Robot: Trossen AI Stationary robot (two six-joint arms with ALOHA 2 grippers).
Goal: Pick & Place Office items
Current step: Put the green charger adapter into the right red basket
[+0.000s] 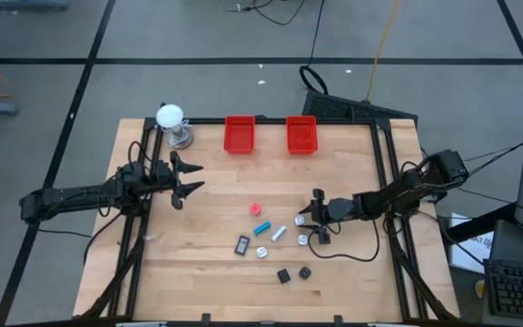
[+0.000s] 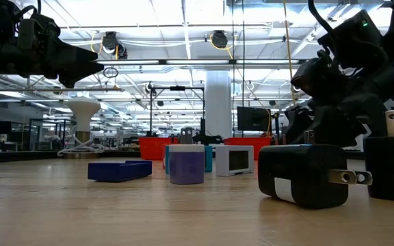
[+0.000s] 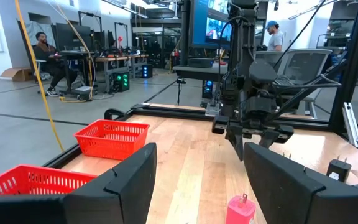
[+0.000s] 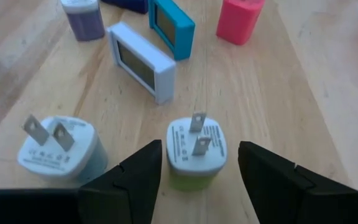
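Wooden table [image 1: 216, 272] carrying the scattered office items, all well apart from the two red bins [image 1: 240, 133] at its far edge: pink plug [image 1: 255, 209], cyan piece [image 1: 262, 227], pale blue piece [image 1: 279, 232], black cubes [image 1: 283, 275] and white plugs. Right gripper [image 1: 316, 215] hangs low at the cluster's right edge, its fingers spread to either side of a white plug with green base [image 4: 196, 153], prongs up, apparently lined up for a grasp. Left gripper [image 1: 189, 178] waits above bare wood to the left, fingers apart and empty.
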